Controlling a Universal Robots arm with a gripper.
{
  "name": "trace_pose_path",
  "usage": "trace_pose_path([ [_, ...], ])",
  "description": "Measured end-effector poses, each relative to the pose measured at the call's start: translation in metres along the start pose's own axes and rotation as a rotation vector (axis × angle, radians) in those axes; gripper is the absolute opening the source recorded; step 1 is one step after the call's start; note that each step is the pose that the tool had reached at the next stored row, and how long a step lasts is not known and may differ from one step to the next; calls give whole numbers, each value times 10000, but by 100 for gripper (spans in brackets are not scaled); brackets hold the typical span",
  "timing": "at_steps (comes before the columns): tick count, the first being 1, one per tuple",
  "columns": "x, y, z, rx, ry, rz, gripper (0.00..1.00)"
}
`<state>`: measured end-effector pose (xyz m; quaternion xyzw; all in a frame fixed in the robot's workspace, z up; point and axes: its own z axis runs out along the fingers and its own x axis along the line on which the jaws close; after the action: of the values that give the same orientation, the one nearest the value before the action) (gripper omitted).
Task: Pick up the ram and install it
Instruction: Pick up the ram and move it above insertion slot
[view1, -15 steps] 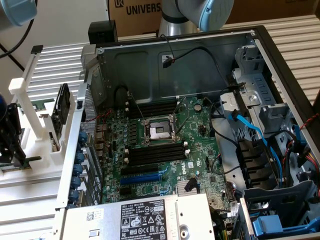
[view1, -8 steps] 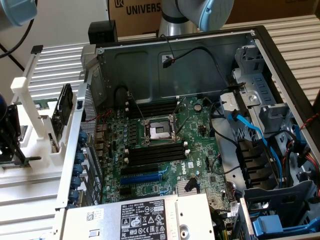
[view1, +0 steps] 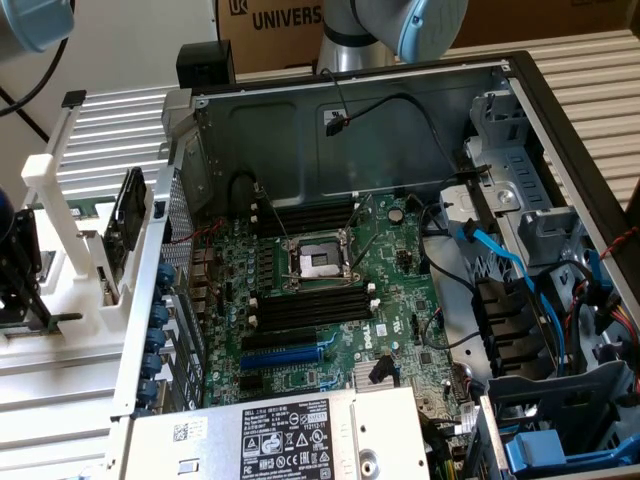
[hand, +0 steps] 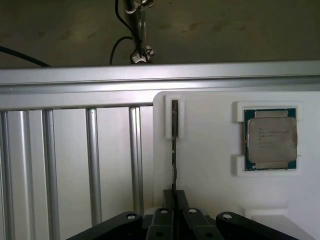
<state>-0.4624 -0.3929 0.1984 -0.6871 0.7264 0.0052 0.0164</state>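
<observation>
Ram (hand: 174, 160) edge-on in white holder (hand: 210, 170)

**Cardboard box** (view1: 275, 22), exterior view: large dark capitals "UNIVERS", the rest of the word hidden, with a boxed "UR" logo mark just before them.

**Power supply label** (view1: 288, 440), black and white: rows of fine print and certification symbols, too small to read.

**Barcode sticker** (view1: 190, 432) beside that label: illegible.

**Processor** (hand: 270, 139), wrist view: faint engraved lines on the silver lid, not legible.

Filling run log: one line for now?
phase: grasp | fingers: shut on ram | ram: seated in white holder slot | processor: same holder, apart
</observation>
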Motion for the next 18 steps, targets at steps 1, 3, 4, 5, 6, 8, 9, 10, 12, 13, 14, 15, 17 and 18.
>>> trace_pose_path([
  [1,0,0,0,0,0,0,13],
  [3,0,0,0,0,0,0,13],
  [4,0,0,0,0,0,0,13],
  [5,0,0,0,0,0,0,13],
  [6,0,0,0,0,0,0,13],
  [8,0,2,-12,0,0,0,13],
  [9,0,2,-21,3,0,-1,13],
  [10,0,4,-33,5,0,-1,13],
  [12,-2,8,-71,15,-1,-1,13],
  [13,-2,9,-101,18,-1,-1,13],
  [14,-3,9,-135,25,-1,-1,13],
  [15,-5,8,-180,29,4,-1,13],
  [17,-7,8,-256,37,8,-1,13],
  [18,-7,7,-284,38,10,-1,13],
])
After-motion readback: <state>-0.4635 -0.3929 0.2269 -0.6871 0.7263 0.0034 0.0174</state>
